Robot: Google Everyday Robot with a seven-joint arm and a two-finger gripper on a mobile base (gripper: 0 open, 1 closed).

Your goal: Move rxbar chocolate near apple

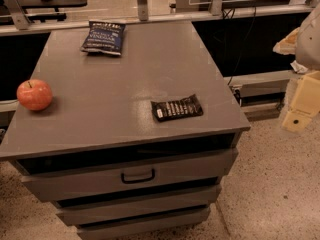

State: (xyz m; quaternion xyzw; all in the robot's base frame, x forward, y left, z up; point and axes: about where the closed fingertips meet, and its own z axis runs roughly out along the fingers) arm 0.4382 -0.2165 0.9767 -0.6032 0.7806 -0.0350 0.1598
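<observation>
The rxbar chocolate point(177, 107) is a flat black wrapper with white lettering. It lies near the front right corner of the grey cabinet top point(125, 69). The red-orange apple point(34, 94) sits at the left edge of the same top, far to the left of the bar. My gripper point(301, 104) shows as cream-coloured parts at the right edge of the view, beside the cabinet and off to the right of the bar, touching nothing on the top.
A dark blue chip bag point(104, 37) lies at the back of the top. The cabinet has drawers with a handle point(138, 176) in front. A metal rail point(150, 18) runs behind it. Speckled floor point(270, 184) lies to the right.
</observation>
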